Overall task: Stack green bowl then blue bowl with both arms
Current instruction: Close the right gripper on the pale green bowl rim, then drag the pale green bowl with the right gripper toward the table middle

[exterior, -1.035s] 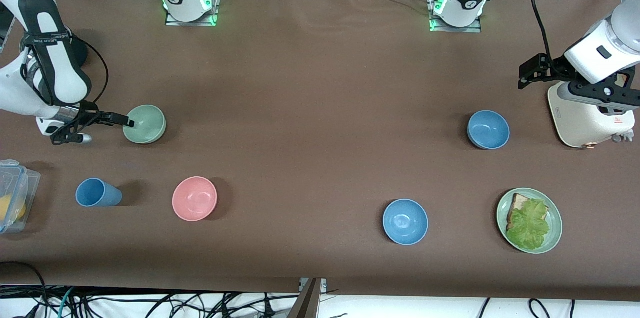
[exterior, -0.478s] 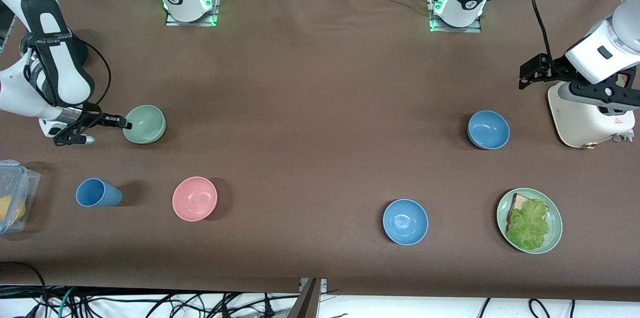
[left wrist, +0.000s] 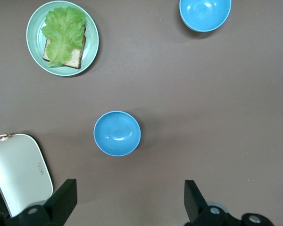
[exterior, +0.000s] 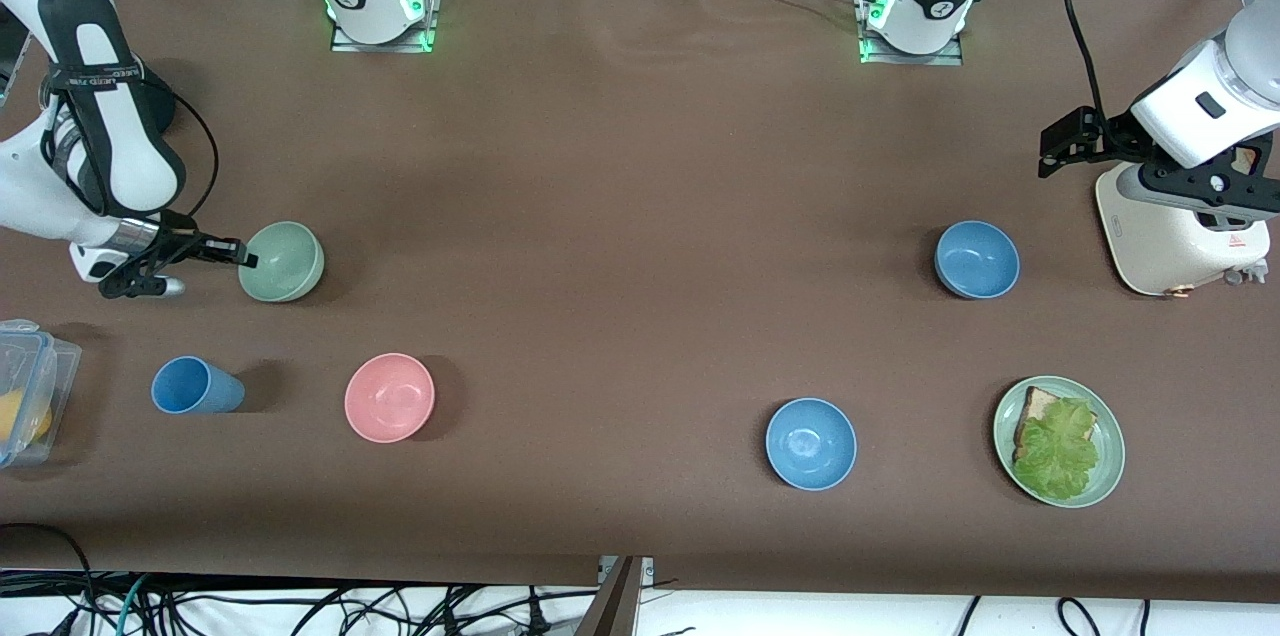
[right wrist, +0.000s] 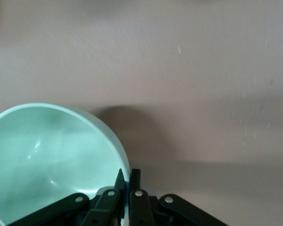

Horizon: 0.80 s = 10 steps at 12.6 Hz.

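The pale green bowl (exterior: 283, 262) is near the right arm's end of the table. My right gripper (exterior: 243, 259) is shut on its rim. In the right wrist view the two fingers (right wrist: 128, 176) pinch the wall of the green bowl (right wrist: 47, 155), one inside and one outside. The duller blue bowl (exterior: 977, 259) rests toward the left arm's end, next to the toaster. My left gripper (exterior: 1205, 188) hangs open above the toaster. In the left wrist view this gripper (left wrist: 129, 202) holds nothing, and the blue bowl (left wrist: 117, 133) lies ahead of it on the cloth.
A white toaster (exterior: 1180, 236) stands at the left arm's end. Nearer the front camera are a brighter blue bowl (exterior: 811, 443) and a green plate (exterior: 1110, 456) with bread and lettuce. A pink bowl (exterior: 389, 397), blue cup (exterior: 195, 385) and plastic box (exterior: 30, 396) sit toward the right arm's end.
My right gripper has shut on the green bowl's rim, and the bowl has shifted slightly with it. The left arm has not moved.
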Motion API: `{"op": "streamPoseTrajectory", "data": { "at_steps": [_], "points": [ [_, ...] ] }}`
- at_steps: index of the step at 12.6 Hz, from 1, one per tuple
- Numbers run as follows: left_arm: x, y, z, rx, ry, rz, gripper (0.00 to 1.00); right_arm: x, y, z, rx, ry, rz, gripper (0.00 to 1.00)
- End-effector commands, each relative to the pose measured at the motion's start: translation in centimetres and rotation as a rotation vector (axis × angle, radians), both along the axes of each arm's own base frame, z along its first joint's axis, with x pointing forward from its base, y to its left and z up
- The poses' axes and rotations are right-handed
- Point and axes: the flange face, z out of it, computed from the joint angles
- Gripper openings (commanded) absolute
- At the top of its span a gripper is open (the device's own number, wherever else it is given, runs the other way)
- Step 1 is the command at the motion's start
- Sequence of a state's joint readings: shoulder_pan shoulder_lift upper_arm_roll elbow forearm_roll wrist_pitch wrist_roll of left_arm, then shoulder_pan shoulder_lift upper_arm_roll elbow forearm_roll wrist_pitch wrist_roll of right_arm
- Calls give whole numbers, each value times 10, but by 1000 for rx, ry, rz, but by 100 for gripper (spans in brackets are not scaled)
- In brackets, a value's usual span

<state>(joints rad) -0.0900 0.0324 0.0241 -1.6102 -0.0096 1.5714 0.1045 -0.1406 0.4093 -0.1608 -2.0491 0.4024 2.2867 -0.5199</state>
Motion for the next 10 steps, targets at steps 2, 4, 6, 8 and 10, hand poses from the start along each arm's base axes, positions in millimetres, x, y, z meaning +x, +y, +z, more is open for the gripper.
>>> {"op": "streamPoseTrajectory", "data": {
  "at_steps": [2, 4, 6, 8, 10],
  "points": [
    [-4, 1, 6, 1, 1, 6, 100, 39, 34, 43, 55, -23, 2, 0],
    [-4, 1, 6, 1, 1, 6, 100, 57, 76, 59, 65, 8, -33, 0],
    [-4, 1, 6, 0, -1, 6, 100, 68, 125, 70, 57, 29, -79, 0],
    [-4, 1, 6, 1, 1, 6, 100, 70, 180, 73, 46, 61, -115, 0],
    [-4, 1, 6, 1, 1, 6, 100, 67, 238, 75, 35, 84, -131, 0]
  ]
}}
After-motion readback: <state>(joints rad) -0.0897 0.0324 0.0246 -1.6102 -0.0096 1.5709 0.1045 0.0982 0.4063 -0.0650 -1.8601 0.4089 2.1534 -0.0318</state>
